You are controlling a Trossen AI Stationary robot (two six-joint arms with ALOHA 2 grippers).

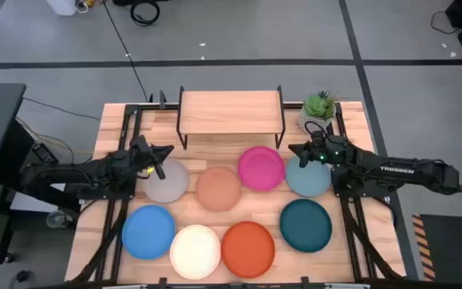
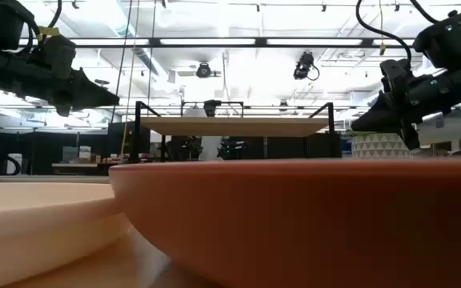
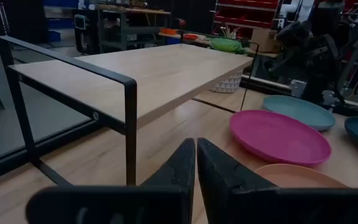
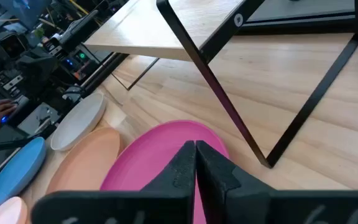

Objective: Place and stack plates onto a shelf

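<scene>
The shelf (image 1: 231, 108), a light-wood top on thin black legs, stands at the table's far middle, with nothing on it. In front of it several plates lie flat on the table. The far row is grey (image 1: 167, 181), tan-peach (image 1: 218, 190), magenta (image 1: 261, 168) and pale blue (image 1: 309, 177). The near row is bright blue (image 1: 147, 232), cream (image 1: 195, 252), orange (image 1: 248, 248) and dark teal (image 1: 305, 225). My left gripper (image 1: 168, 150) hovers shut over the grey plate's far edge and points right. My right gripper (image 1: 294, 150) hovers shut between the magenta and pale blue plates and points left. Neither holds anything.
A potted green plant (image 1: 321, 106) stands at the back right, beside the shelf. Black frame rails (image 1: 351, 217) run along both sides of the table under the arms. A bare strip of wood (image 1: 215, 152) lies between the shelf's legs and the far row of plates.
</scene>
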